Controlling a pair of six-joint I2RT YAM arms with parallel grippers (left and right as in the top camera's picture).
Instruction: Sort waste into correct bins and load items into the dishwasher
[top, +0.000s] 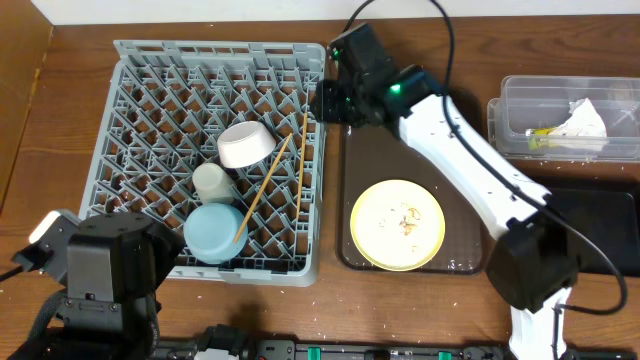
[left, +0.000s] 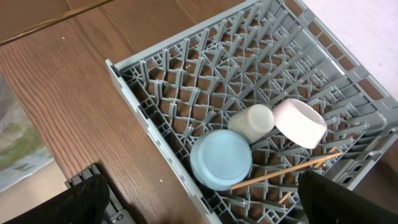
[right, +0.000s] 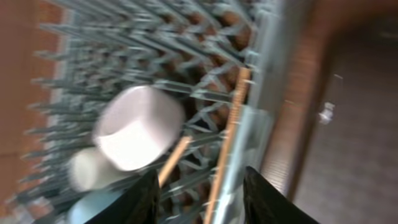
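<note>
Grey plastic fills the left half of the table (top: 200, 30): the dish rack (top: 140, 90) with its lattice of pegs. Inside it, towards the right side, we see the white bowl (top: 246, 144) tipped on its side, the small white cup (top: 211, 181) just below it, and the light blue cup (top: 215, 232) touching the small cup near the rack's front edge. Both chopsticks (top: 299, 170) lie in the rack too. One runs close along the right rim, and the other slants from beside the light blue cup up past the bowl.

Right of the rack sits the dark brown tray (top: 460, 210), carrying the pale yellow plate (top: 397, 224) with whitish crumbs (top: 408, 220) on it. Further right, the clear tub (top: 515, 100) holds the crumpled napkin (top: 582, 122) and a yellow-green scrap (top: 540, 132). The black bin (top: 600, 225) lies below the tub, partly behind the right arm.

Our right end effector (right: 199, 205) hangs over the rack's far right corner, above the rim-side chopstick. Its fingers stand apart and clamp nothing, though its wrist view is blurred. Our left end effector (left: 205, 211) hovers over the rack's near left corner with its fingers spread wide, empty, and the two cups and the bowl in view below.
</note>
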